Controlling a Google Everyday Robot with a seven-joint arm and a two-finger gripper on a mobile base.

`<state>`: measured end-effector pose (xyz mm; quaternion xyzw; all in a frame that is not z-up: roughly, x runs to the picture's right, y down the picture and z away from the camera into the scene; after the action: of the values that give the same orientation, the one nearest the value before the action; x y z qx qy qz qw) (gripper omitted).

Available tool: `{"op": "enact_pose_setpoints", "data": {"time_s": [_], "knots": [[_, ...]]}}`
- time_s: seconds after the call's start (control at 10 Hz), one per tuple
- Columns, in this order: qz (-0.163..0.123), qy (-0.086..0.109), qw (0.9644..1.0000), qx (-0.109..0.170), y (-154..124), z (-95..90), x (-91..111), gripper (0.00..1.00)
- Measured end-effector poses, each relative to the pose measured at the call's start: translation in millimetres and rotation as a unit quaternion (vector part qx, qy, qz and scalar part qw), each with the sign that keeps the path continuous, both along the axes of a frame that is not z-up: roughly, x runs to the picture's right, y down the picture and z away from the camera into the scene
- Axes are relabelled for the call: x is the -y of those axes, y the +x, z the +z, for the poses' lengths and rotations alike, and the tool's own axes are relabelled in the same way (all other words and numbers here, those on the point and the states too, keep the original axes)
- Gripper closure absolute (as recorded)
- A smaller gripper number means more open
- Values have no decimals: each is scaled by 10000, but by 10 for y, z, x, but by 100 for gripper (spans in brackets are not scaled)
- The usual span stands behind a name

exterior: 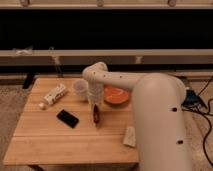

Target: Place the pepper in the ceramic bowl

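Note:
The pepper [96,116] is a small dark red-brown sliver standing upright at the tip of my gripper [96,109], just above the wooden table [75,142]. The gripper points straight down near the table's middle and is shut on the pepper's top end. The ceramic bowl [116,95] is a shallow orange bowl on the table, right of the gripper and slightly farther back, about a hand's width away. My white arm [150,110] reaches in from the right and hides the bowl's right edge.
A white cup [80,88] stands just left of the gripper's wrist. A flat black phone [67,118] lies front left of the pepper. A white carton [55,94] and a small white ball [42,105] lie at the left. A pale packet [130,136] lies near the front right edge.

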<state>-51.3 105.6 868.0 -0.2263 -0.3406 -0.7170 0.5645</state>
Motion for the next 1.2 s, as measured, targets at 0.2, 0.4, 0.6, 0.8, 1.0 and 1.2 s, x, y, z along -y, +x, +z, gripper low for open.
{"op": "enact_pose_setpoints", "data": {"time_s": [0.2,0.4,0.6,0.8,1.0,1.2], "knots": [[70,39,10000,-46,217,74,299,100],[166,136,9997,-117,486,116,657,100],[260,218,9992,-200,703,128,911,100],[376,329,9982,-318,969,249,1116,99],[370,492,9971,-441,1126,416,1131,85],[374,722,9952,-547,1177,596,1124,65]]}}
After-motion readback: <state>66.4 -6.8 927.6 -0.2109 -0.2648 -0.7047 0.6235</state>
